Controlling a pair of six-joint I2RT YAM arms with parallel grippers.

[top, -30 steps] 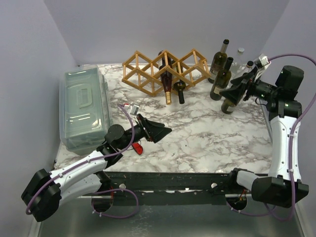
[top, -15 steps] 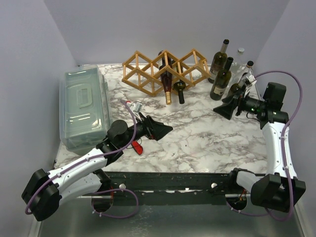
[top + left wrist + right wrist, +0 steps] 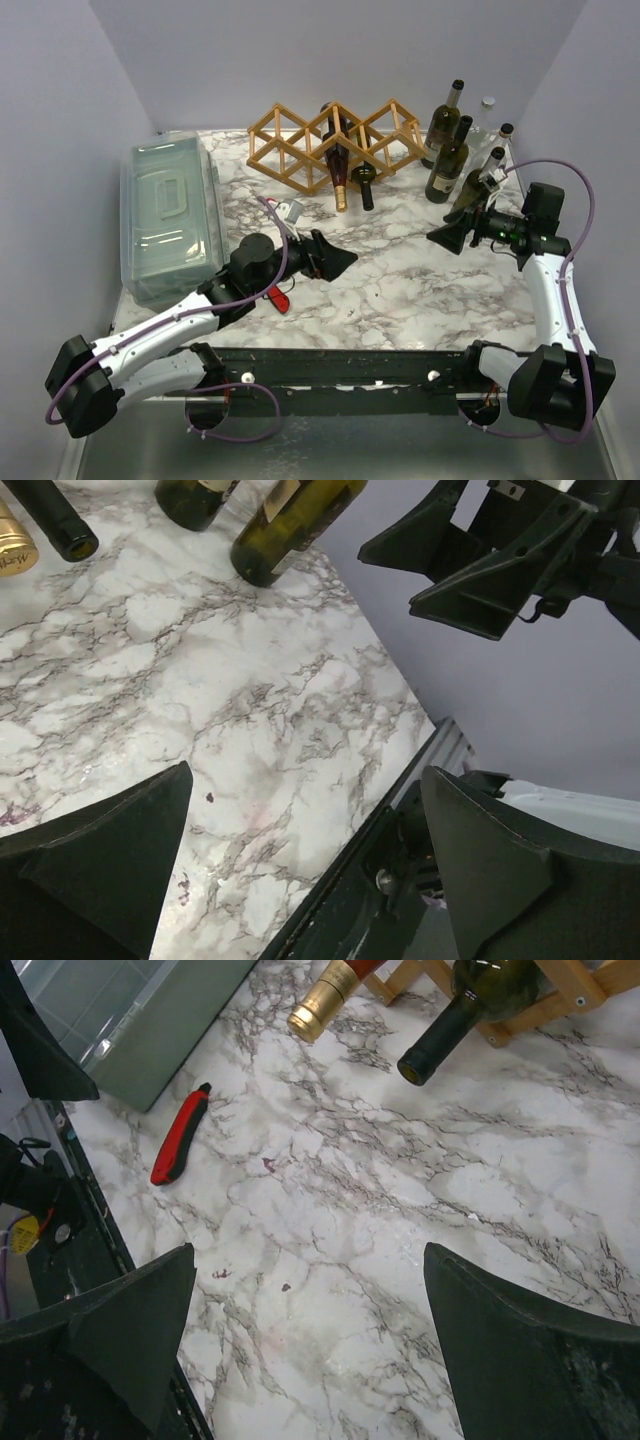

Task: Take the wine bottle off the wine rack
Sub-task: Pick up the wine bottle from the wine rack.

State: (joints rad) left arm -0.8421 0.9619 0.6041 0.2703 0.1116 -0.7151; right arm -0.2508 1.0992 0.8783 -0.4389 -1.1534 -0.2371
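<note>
Left gripper [image 3: 340, 262], right gripper [image 3: 440, 238] agape, seemingly aloft

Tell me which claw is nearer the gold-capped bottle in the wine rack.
Left. The left claw hangs open in front of the gold-capped bottle; the right claw, also open, is farther off to its right, near the standing bottles.

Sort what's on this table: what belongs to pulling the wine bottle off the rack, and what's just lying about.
For the job:
wine rack
gold-capped bottle lying in it
dark bottle lying in it

Lying about:
standing bottles at the right
lidded plastic bin
red utility knife
</note>
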